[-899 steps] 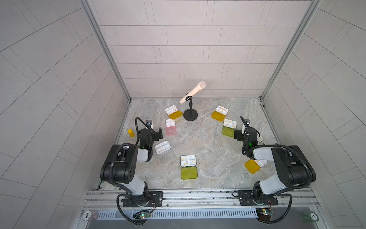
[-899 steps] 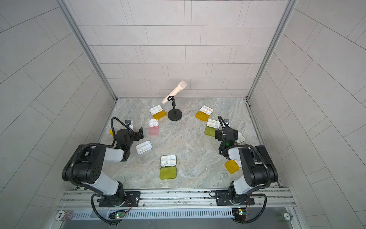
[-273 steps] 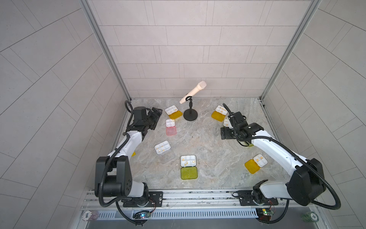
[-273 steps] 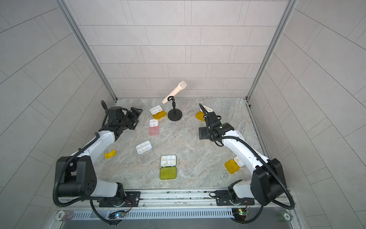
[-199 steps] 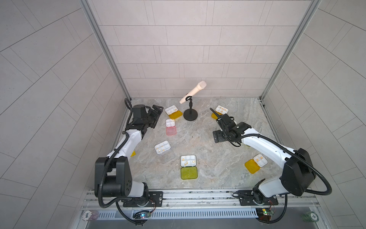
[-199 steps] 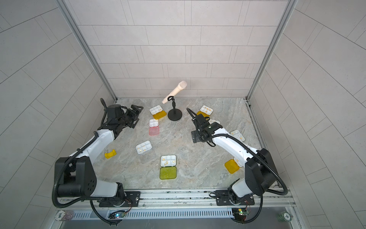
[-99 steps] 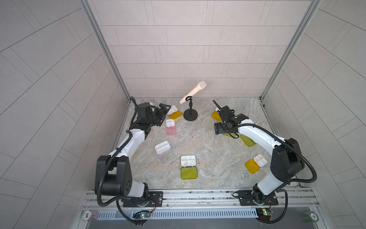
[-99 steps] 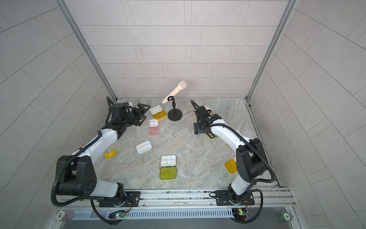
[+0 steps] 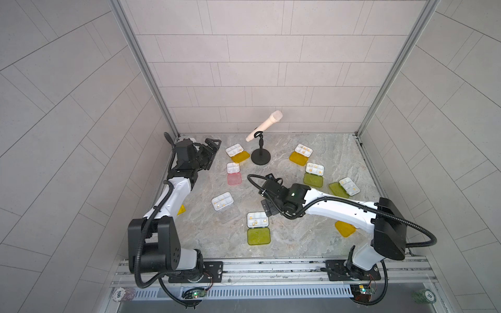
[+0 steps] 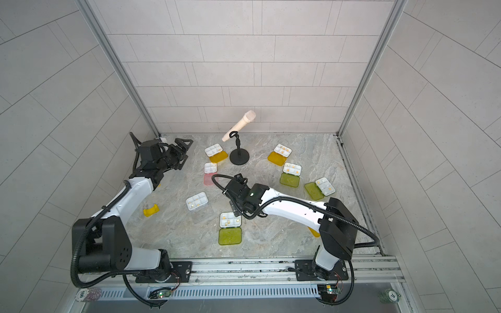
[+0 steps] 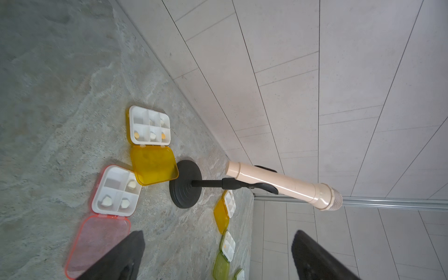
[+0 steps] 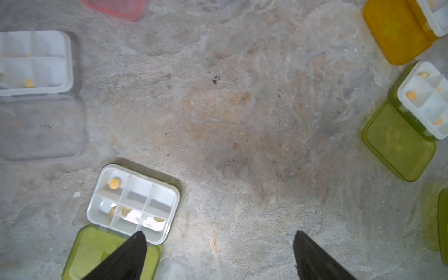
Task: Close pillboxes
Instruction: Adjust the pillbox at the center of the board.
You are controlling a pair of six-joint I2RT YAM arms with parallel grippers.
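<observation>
Several pillboxes lie with lids flat open on the marble floor. My right gripper [image 9: 267,208] hangs open over the front green-lidded pillbox [image 9: 257,219], one fingertip [image 12: 135,244] above its hinge, gripping nothing. To its left lies a clear-lidded one [image 9: 222,201]. My left gripper [image 9: 215,151] is open and raised at the back left, facing the orange-lidded pillbox [image 11: 149,127] and the pink-lidded one [image 11: 116,188]. On the right lie an orange-lidded box [image 9: 303,149] and two green-lidded ones [image 9: 314,168] [image 9: 349,186]. The right arm partly hides another orange lid [image 9: 344,228].
A beige microphone [image 9: 264,126] leans on a black round-based stand [image 9: 260,157] at the back middle, between the two groups of boxes. A small yellow bottle [image 10: 151,210] lies by the left arm. Tiled walls close in three sides.
My right gripper has swung from the back right down to the front centre, beside the front green-lidded pillbox, its jaws a little wider. The left gripper has hardly moved.
</observation>
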